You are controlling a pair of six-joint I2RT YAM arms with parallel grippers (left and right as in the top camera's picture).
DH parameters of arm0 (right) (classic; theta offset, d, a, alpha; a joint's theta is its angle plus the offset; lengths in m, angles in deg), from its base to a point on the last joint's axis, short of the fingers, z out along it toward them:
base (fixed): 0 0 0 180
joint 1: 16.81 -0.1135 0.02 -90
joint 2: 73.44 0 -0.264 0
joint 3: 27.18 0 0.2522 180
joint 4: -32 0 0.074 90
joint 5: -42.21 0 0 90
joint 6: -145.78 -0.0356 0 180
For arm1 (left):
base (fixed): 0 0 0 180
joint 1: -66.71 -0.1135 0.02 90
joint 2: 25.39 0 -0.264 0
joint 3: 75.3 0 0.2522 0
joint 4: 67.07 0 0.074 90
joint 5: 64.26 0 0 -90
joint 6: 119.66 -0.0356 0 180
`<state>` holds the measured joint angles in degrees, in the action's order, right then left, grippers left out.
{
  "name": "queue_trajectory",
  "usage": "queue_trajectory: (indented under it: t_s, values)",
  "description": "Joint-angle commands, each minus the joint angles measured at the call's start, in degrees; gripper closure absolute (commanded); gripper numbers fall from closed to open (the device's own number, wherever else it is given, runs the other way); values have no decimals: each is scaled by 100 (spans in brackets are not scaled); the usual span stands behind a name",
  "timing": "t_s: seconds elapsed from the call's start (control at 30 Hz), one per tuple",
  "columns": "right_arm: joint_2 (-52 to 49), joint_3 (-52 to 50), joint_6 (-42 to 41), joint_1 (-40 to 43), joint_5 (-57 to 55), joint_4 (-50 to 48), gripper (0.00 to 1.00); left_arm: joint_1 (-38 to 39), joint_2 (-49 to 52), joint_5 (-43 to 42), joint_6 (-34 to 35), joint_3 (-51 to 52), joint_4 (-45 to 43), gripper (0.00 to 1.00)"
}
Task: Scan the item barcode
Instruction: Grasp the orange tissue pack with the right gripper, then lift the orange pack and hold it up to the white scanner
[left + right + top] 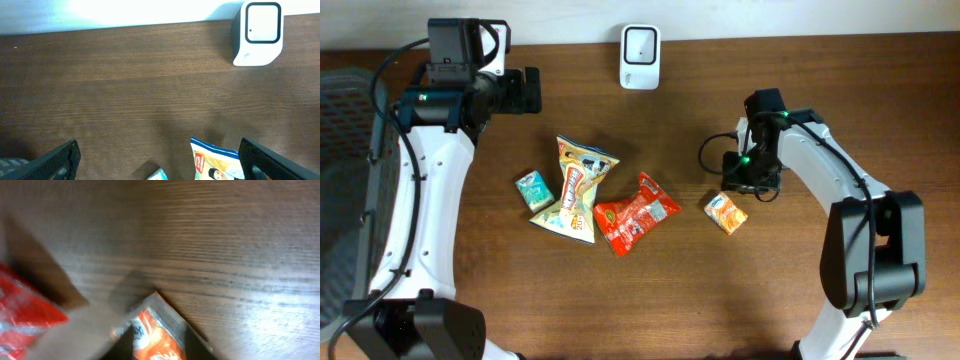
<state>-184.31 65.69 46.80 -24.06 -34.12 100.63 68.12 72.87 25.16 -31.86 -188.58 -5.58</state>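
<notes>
A small orange packet lies flat on the wooden table, right of centre. My right gripper hovers just behind and to the right of it. In the blurred right wrist view the orange packet shows between my two dark fingers, which stand apart on either side of it; the right gripper looks open. The white barcode scanner stands at the table's far edge. My left gripper hangs wide open at the far left, holding nothing, and in its wrist view the scanner is at the upper right.
A yellow chips bag, a red snack bag and a small teal packet lie mid-table. The chips bag and teal packet peek in below the left gripper. The red bag is left of the right gripper.
</notes>
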Motion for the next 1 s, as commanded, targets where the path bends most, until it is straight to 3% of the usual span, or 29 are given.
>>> queue_trajectory:
  t_s: [0.0,0.07,0.13,0.33,0.57,0.63,0.77,0.97]
  values:
    - [-42,83,1919,24,114,223,43,-35,28,42,-92,-11,-7,1]
    - [-42,83,2459,15,116,254,35,-35,31,42,-92,-11,-7,1]
    - [-52,66,2916,15,116,297,34,-35,31,42,-90,-11,-7,1]
    - [-138,-273,3512,15,162,343,56,-35,31,42,-90,-11,-7,1]
    - [-330,-435,3508,15,398,275,66,-35,28,42,-92,-11,-7,1]
    - [-389,-435,3506,15,396,251,73,-35,31,42,-90,-11,-7,1]
    - [-402,-428,3042,17,396,153,96,-37,31,42,-92,-11,-7,1]
    - [-391,-219,1537,20,772,269,96,-35,28,42,-92,-11,-7,1]
